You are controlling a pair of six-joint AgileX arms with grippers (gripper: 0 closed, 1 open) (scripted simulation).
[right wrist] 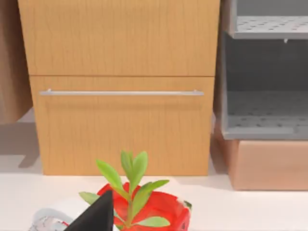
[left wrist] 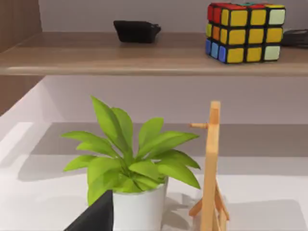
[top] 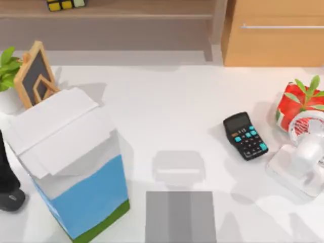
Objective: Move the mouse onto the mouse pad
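The mouse (top: pixel 11 199), a small dark rounded oval, lies on the white table at the far left edge, left of the tall carton. The mouse pad (top: pixel 180 216), a flat grey mat with a darker middle band, lies at the table's front centre, cut by the picture's lower edge. A black piece of my left arm (top: pixel 5 162) stands at the left edge just behind the mouse. A dark corner of my left gripper (left wrist: pixel 94 219) shows in the left wrist view, and one of my right gripper (right wrist: pixel 95 215) in the right wrist view.
A tall white and blue carton (top: pixel 71 162) stands between mouse and pad. A potted plant (top: pixel 7 68) and small chalkboard easel (top: pixel 35 73) are behind it. A black calculator (top: pixel 246 135), red-potted plant (top: pixel 298 104) and white fan (top: pixel 304 154) are at the right.
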